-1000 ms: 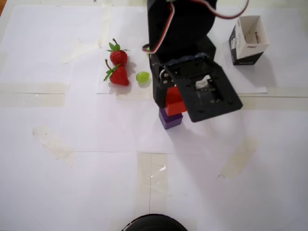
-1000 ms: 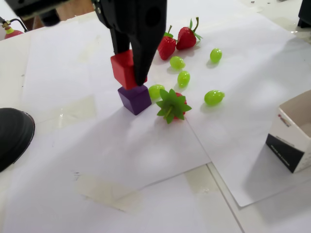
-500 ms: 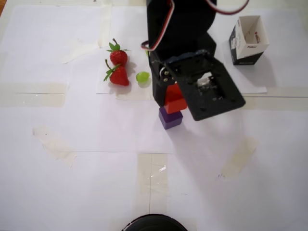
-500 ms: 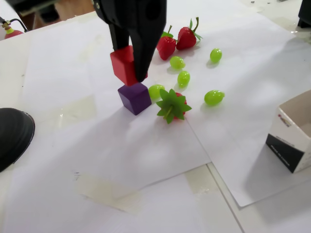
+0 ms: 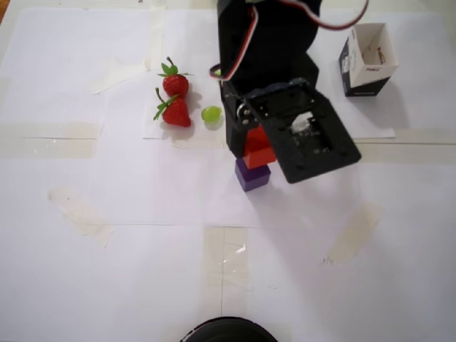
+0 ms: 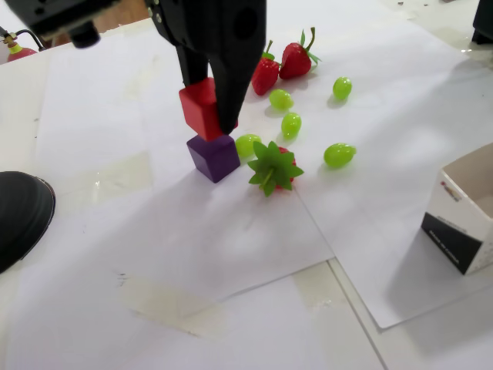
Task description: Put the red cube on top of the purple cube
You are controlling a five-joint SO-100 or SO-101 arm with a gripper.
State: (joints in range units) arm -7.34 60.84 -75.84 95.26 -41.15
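Gripper (image 6: 206, 116) comes down from the top of the fixed view, fingers clamped on the red cube (image 6: 202, 107), one black finger (image 6: 226, 92) across its right face, the other behind its left side. Red cube sits tilted, its lower corner at or just above the top of the purple cube (image 6: 213, 156); can't tell if they touch. In the overhead view the arm covers most of the red cube (image 5: 258, 145), w/ the purple cube (image 5: 252, 174) showing just below it, roughly mid-tabletop, nearer the far edge than the near one. Purple cube rests flat on the white paper (image 6: 231, 239) covering the tabletop. Just right of it in the fixed view: a green grape (image 6: 246, 145) and a strawberry (image 6: 273, 167) lying w/ its leafy top toward the camera. Further back, two more strawberries (image 6: 281, 65) side by side, plus four more loose grapes (image 6: 310, 115) spread to the right. Overhead view shows the strawberry pair (image 5: 174, 100) left of the arm w/ one grape (image 5: 211, 113) beside them; the rest are hidden under the arm. An open black-and-white carton (image 5: 366, 60) stands near the far right corner of the tabletop in the overhead view; in the fixed view it's cut off at the right edge (image 6: 461, 223). A dark round object (image 6: 21, 214) sits at the left edge in the fixed view.
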